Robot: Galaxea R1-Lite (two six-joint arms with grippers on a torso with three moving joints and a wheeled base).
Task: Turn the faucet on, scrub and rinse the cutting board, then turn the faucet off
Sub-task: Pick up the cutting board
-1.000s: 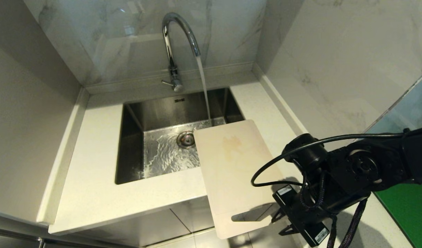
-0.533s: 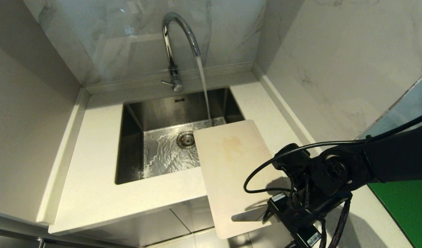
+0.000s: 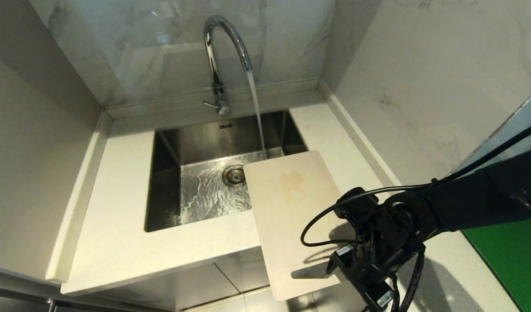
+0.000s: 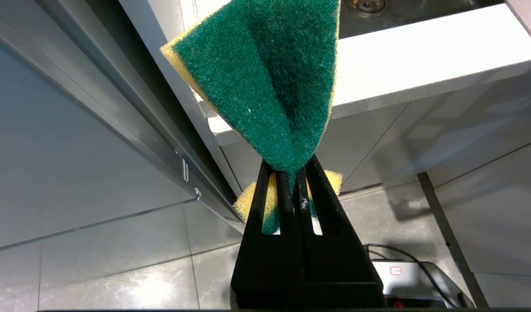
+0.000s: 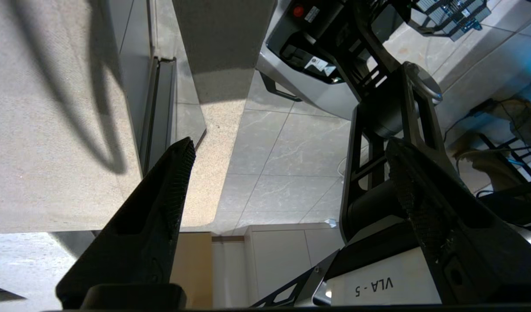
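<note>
A square stainless-steel sink (image 3: 161, 190) sits in my white stone countertop (image 3: 114, 208); grey marble wall tiles (image 3: 421, 65) behind.

Chrome gooseneck faucet (image 3: 218, 56) running into the sink. Cream-white cutting board (image 3: 291, 216), faintly yellow-stained, flat on the desk, far corner over the basin, slot-handle end overhanging the front edge.

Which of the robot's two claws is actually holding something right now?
The left gripper: its fingers are shut on a folded green-and-yellow sponge, held above counter height. The right gripper, near the cutting board, has its fingers spread wide with nothing between them.
</note>
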